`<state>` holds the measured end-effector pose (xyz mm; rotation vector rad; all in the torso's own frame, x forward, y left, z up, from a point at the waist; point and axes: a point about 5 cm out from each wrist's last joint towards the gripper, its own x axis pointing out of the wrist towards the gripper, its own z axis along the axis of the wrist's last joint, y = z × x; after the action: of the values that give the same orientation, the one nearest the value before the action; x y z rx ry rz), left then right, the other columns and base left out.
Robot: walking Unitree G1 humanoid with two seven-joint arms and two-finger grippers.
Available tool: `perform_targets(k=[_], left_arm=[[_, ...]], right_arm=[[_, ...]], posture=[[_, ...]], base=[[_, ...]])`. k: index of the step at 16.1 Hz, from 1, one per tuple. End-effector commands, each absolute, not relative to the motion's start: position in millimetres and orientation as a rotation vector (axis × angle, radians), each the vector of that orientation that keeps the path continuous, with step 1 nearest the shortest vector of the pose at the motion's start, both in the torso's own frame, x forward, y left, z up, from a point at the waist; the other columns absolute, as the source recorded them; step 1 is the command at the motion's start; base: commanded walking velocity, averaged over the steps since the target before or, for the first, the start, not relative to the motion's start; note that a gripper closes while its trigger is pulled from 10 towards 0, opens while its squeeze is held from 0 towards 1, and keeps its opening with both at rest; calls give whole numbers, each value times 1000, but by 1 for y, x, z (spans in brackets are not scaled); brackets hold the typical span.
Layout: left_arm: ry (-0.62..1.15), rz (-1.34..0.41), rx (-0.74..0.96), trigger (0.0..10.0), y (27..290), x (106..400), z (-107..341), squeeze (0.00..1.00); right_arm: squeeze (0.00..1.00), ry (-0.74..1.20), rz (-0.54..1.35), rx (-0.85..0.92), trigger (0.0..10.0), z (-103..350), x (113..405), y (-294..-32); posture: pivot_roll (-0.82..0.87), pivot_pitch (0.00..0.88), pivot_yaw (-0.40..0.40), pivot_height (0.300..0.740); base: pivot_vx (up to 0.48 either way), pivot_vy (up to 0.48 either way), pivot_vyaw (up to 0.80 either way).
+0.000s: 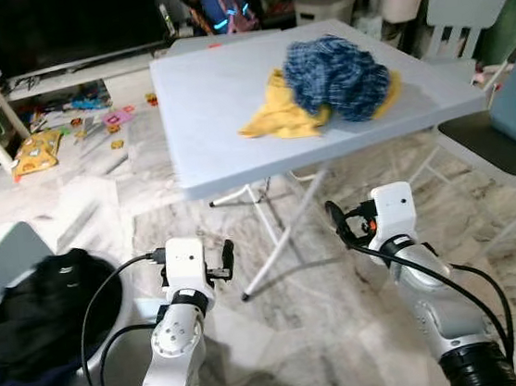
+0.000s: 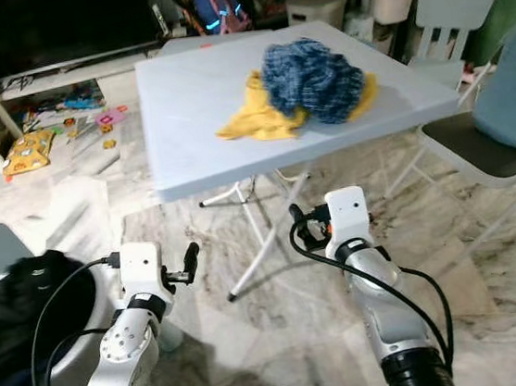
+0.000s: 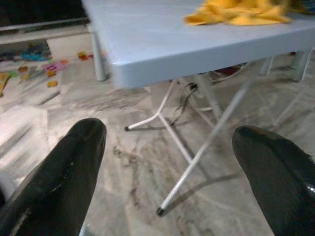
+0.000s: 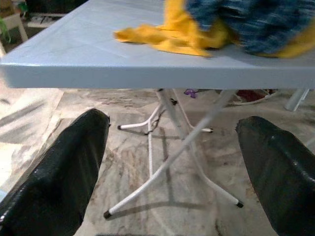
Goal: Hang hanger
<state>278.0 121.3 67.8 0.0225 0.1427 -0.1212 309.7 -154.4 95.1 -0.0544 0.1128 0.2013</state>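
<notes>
Left eye view puts both arms low in the frame, the folding table [image 1: 221, 113] above them at centre, its near edge toward the robot. No hanger can be made out anywhere; if one exists it may be under the blue plaid cloth [image 1: 336, 74] and yellow garment [image 1: 282, 116] heaped at upper right of the tabletop. That heap lies ahead and slightly right, so the right gripper [image 4: 182, 177] looks the nearer; its fingers are spread wide and empty, pointing under the table edge. The left gripper [image 3: 172, 172] is likewise parted, holding nothing. A basin [image 1: 128, 357] of dark clothes [image 1: 44, 320] sits lower left, a chair [image 1: 499, 142] at right; open marble floor [image 1: 347, 322] lies between
</notes>
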Motion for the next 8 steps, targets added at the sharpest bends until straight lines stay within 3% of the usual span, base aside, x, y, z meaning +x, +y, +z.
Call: perform_targets(k=[1, 5, 8], left_arm=[[130, -87, -13, 10000, 132, 279, 70, 0], [105, -81, -8, 10000, 137, 279, 73, 0], [110, -82, -12, 10000, 135, 278, 71, 0]], right_arm=[[0, 79, 244, -56, 10000, 103, 313, -143], [0, 80, 263, -59, 10000, 102, 311, -142], [0, 72, 274, -63, 10000, 103, 310, -140]], posture=[[-115, 0, 7, 740], [-119, 0, 5, 740], [-121, 0, 6, 740]], base=[[0, 341, 0], [0, 0, 0], [0, 0, 798]])
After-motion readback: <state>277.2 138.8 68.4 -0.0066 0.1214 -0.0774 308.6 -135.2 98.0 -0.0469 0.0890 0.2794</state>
